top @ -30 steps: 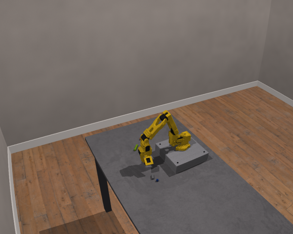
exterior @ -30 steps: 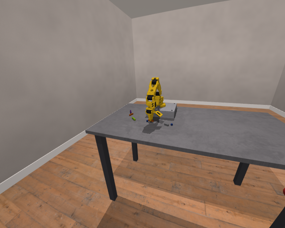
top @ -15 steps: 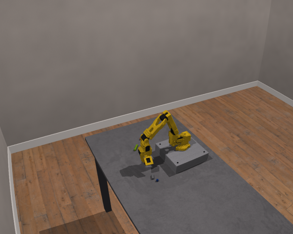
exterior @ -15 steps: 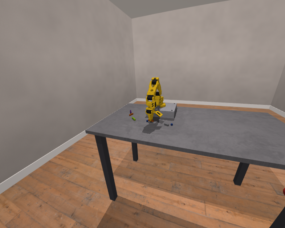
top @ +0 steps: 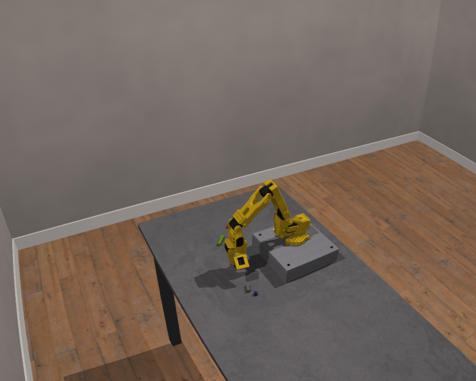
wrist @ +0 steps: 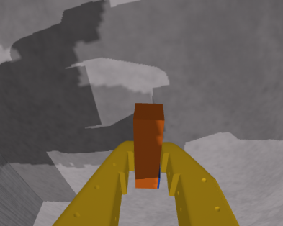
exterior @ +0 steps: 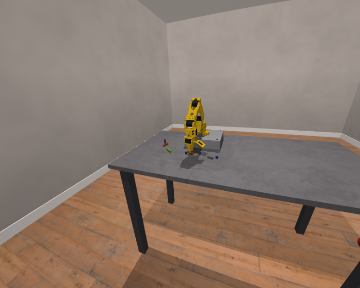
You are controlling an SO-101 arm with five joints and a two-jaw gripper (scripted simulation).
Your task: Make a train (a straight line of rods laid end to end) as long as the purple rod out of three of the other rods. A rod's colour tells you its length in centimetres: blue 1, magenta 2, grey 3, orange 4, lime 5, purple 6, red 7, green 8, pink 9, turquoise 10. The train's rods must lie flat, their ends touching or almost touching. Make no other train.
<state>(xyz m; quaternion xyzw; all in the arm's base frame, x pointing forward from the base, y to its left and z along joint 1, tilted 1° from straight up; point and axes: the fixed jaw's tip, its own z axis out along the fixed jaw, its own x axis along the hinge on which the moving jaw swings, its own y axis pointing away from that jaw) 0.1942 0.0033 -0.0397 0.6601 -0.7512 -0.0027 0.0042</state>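
My gripper (wrist: 147, 156) (exterior: 191, 150) is shut on an orange rod (wrist: 147, 139) (exterior: 191, 152), holding it low over the grey table (top: 311, 327), just left of the arm's base block. A sliver of a blue rod (wrist: 158, 182) shows behind the held rod's near end; it also shows in the exterior view (exterior: 185, 152). A lime rod (top: 220, 240) (exterior: 168, 150) lies flat to the left. A purple rod (exterior: 164, 141) and a second orange rod (exterior: 165, 144) lie beyond it. A grey rod (top: 247, 288) (exterior: 210, 157) and another blue rod (top: 254, 293) (exterior: 216, 157) lie side by side in front of the base block.
The arm stands on a grey base block (top: 295, 258) (exterior: 215, 141) near the table's back left part. The table's left edge is well to the left of the lime rod.
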